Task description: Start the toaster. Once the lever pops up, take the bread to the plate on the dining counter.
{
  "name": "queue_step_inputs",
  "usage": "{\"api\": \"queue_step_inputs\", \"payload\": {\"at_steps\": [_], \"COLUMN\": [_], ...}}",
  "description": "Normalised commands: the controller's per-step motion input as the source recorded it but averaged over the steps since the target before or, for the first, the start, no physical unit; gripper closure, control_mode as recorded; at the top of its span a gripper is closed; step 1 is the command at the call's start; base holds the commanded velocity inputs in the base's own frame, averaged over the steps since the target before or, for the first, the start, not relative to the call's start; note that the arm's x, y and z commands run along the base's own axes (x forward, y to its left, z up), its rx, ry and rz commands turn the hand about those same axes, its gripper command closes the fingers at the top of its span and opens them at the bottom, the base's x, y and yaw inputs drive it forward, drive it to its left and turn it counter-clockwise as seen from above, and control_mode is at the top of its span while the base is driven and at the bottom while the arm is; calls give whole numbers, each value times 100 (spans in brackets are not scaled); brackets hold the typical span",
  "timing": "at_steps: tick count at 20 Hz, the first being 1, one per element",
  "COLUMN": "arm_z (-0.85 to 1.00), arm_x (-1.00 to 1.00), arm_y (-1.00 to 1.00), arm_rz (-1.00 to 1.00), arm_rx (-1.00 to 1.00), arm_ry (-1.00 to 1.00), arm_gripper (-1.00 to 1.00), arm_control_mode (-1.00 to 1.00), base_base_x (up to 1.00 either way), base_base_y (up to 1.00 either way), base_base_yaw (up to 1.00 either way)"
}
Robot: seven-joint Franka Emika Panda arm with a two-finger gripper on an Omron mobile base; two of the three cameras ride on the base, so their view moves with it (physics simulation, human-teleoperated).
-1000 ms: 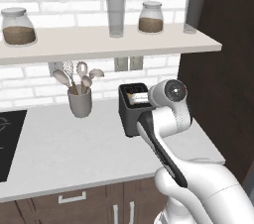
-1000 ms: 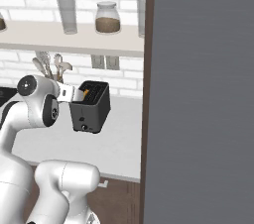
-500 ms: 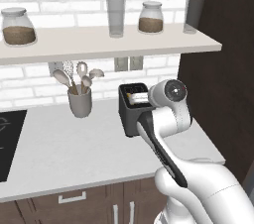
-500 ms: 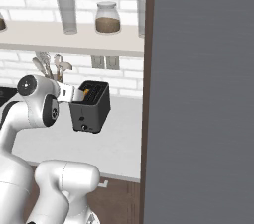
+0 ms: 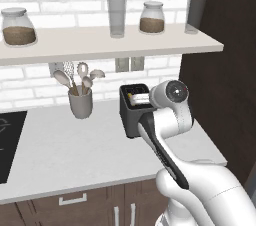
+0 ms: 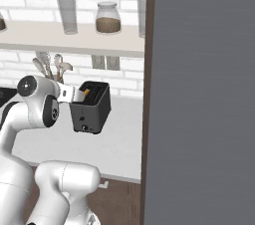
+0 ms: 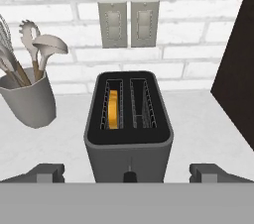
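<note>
The task looks to be at its very start. The small dark grey boxy toaster [image 7: 129, 129] sits on the pale grey counter [image 5: 60, 155] against the white brick wall, and the slice of bread [image 7: 113, 109], its golden-orange crust edge showing, stands down inside the left of the toaster's two slots as the hand view sees it; the other slot holds nothing. A small dark lever [image 7: 130, 173] sits low on the near end face of the toaster, and whether it has been pressed cannot be told. Starting the toaster, waiting for the pop, lifting out the bread and carrying it off to the plate all appear to remain.

The white arm's two-finger gripper [image 7: 129, 172] hovers just in front of the toaster, its jaws spread wide, one tip on either side of the toaster's near end, holding nothing.

On the long pale shelf [image 5: 100, 45] stand two glass jars part-filled with brown grains [image 5: 17, 26] [image 5: 152, 18] and two tall clear tumblers [image 5: 116, 17] [image 5: 195, 14] that look unfilled. Beside the toaster, a grey cylindrical crock [image 5: 80, 103] holds pale spoons, a ladle and a whisk.
</note>
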Motion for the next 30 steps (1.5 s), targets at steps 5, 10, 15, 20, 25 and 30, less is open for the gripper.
{"api": "queue_step_inputs", "payload": {"at_steps": [5,10,15,20,25,30], "arm_z": [0,0,0,0,0,0], "arm_x": [0,0,0,0,0,0], "arm_y": [0,0,0,0,0,0], "arm_rz": [0,0,0,0,0,0], "arm_rx": [0,0,0,0,0,0], "arm_ry": [0,0,0,0,0,0], "arm_gripper": [-100,-100,-100,-100,-100,-100], "arm_control_mode": [-100,-100,-100,-100,-100,-100], "base_base_x": [0,0,0,0,0,0], "base_base_y": [0,0,0,0,0,0], "base_base_yaw": [0,0,0,0,0,0]}}
